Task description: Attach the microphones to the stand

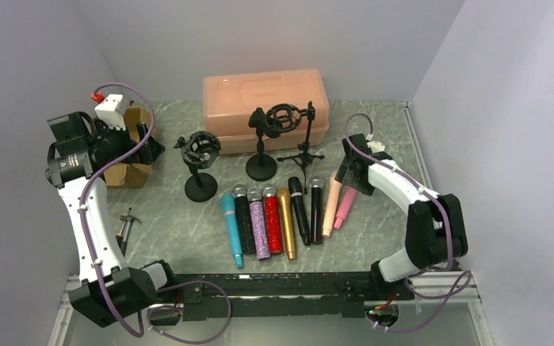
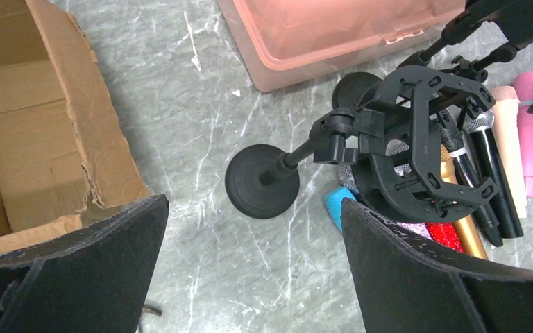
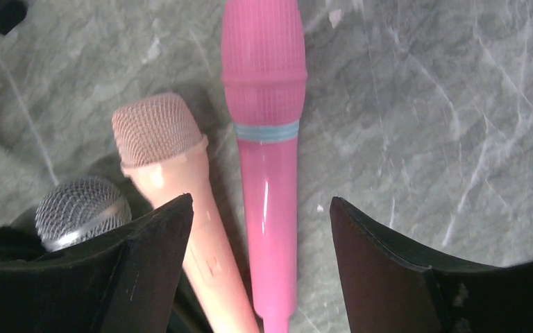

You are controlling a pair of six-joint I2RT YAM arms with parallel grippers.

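Observation:
Several microphones lie in a row on the marble table: teal (image 1: 229, 229), purple glitter (image 1: 259, 225), red glitter (image 1: 272, 222), gold (image 1: 286, 223), black (image 1: 300, 210), peach (image 1: 330, 205) and pink (image 1: 345, 209). Black stands with shock mounts (image 1: 200, 162) (image 1: 270, 137) and a small tripod stand (image 1: 304, 148) are behind them. My right gripper (image 3: 260, 202) is open, just above the pink microphone (image 3: 264, 139), with the peach one (image 3: 163, 149) under its left finger. My left gripper (image 2: 253, 208) is open and empty, high above the left stand's base (image 2: 261, 182).
A pink plastic box (image 1: 265, 108) stands at the back. A torn cardboard box (image 1: 126, 148) is at the left, below my left wrist. A small metal tool (image 1: 125, 227) lies near the left arm. Grey walls close in both sides.

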